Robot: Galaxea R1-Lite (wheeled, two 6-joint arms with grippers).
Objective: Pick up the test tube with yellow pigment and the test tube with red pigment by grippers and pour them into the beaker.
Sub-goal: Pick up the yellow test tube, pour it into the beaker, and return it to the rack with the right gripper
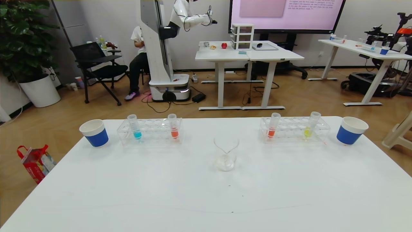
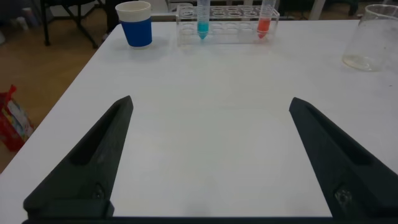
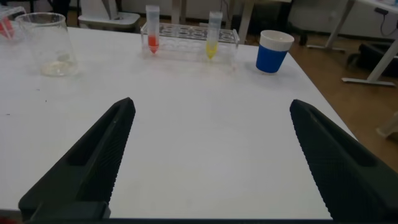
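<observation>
We see both grippers spread wide, holding nothing: left gripper [image 2: 208,155], right gripper [image 3: 208,155], low over the near table [image 1: 206,193]. Yellow tube [image 1: 310,127] and a red tube [image 1: 273,127] stand in the right rack [image 1: 294,129]; beaker [image 1: 226,154] sits mid-table.

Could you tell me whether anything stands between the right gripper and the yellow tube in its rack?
Nothing visible does. The right gripper is open over bare table, and the test tube with yellow pigment stands upright in the clear rack beyond it.

Clear glass beaker [image 1: 226,158], seemingly smooth
</observation>
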